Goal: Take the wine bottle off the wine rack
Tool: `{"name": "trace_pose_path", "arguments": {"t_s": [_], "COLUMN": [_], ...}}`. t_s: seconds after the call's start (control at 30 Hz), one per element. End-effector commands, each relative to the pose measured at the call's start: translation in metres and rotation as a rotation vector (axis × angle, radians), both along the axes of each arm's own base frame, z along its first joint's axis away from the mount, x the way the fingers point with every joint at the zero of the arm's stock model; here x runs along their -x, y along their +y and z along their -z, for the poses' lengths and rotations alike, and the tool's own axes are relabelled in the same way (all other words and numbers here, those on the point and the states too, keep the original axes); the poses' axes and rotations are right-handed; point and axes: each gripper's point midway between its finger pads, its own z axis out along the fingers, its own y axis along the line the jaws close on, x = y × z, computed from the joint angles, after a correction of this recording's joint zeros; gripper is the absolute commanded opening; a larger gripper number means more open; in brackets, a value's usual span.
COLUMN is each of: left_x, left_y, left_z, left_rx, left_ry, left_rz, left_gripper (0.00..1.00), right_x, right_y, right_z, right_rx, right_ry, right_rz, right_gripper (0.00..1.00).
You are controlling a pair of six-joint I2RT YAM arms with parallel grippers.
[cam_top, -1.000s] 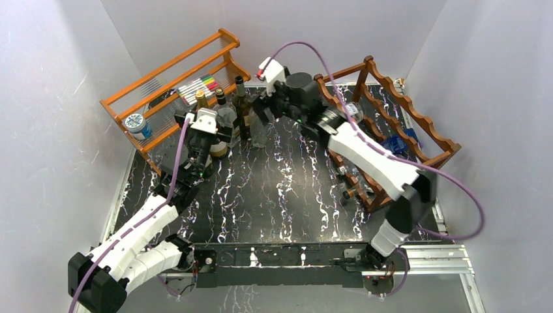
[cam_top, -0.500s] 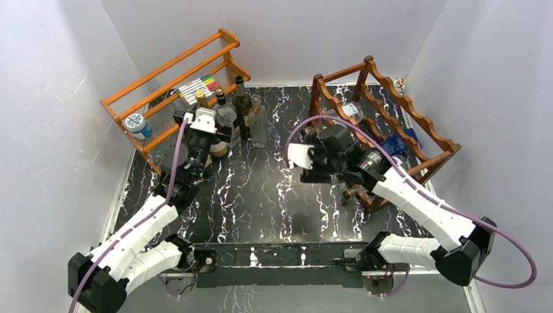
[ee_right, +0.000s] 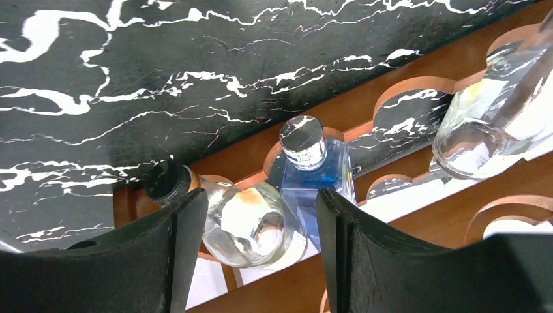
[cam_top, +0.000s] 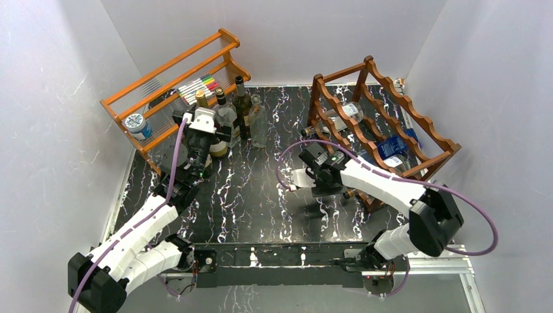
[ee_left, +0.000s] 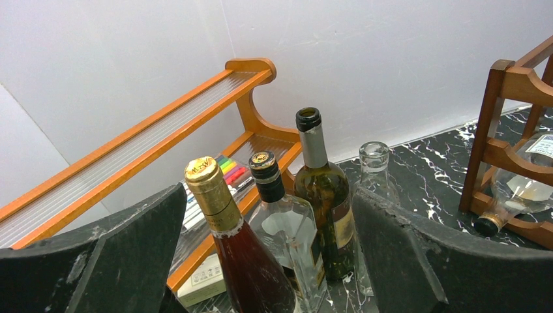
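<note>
- Wood rails on the wine rack [ee_right: 365, 98] are scalloped to cradle bottles lying down; the wine bottle [ee_right: 244, 225] is parked in a near scallop.
- The right gripper [ee_right: 257, 215] is held wide apart, empty, aimed at its neck.
- Finger room looks squeezed by the blue bottle [ee_right: 313, 179] just beside.
- The left gripper [ee_left: 267, 195] is parked far left, spread and empty.

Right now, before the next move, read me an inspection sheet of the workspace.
Surface: black, white-veined table.
Job's things: dark wine rack with bottles lying in its cradles, among them a clear bottle and a blue bottle.
Clutter: orange rack holding markers; four upright bottles beside it.
Grippers: left gripper open, facing the upright bottles; right gripper open, facing the clear bottle, holding nothing.
Cables: purple cable trailing off each arm.
Surroundings: white walls.
</note>
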Motion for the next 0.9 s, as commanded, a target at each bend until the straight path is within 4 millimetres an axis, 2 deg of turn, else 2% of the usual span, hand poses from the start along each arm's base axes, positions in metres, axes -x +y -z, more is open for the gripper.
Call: {"name": "trace_pose_path", "arguments": {"t_s": [0.0, 0.13, 0.3, 0.73, 0.87], "left_x": [0.007, 0.006, 0.005, 0.005, 0.005], "left_y": [0.003, 0.004, 0.003, 0.002, 0.004], "left_z": [-0.018, -0.016, -0.015, -0.014, -0.015], "left_rx": [0.041, 0.035, 0.033, 0.030, 0.032], "left_ry": [-0.059, -0.057, -0.056, -0.054, -0.059], "left_rz": [-0.004, -0.009, -0.012, -0.011, -0.015], "left_gripper": [0.98, 0.98, 0.98, 0.98, 0.98], "right_x": [-0.019, -0.029, -0.038, -0.064, -0.070], "right_y": [-0.005, -0.013, -0.017, -0.037, -0.037], "right_z": [0.005, 0.025, 0.040, 0.055, 0.063], "right_rx": [0.063, 0.143, 0.151, 0.207, 0.202], "right_ry": [-0.094, -0.143, -0.179, -0.280, -0.286], "right_rz": [0.044, 0.046, 0.060, 0.135, 0.138], "right_gripper": [0.72, 0.73, 0.75, 0.75, 0.75]}}
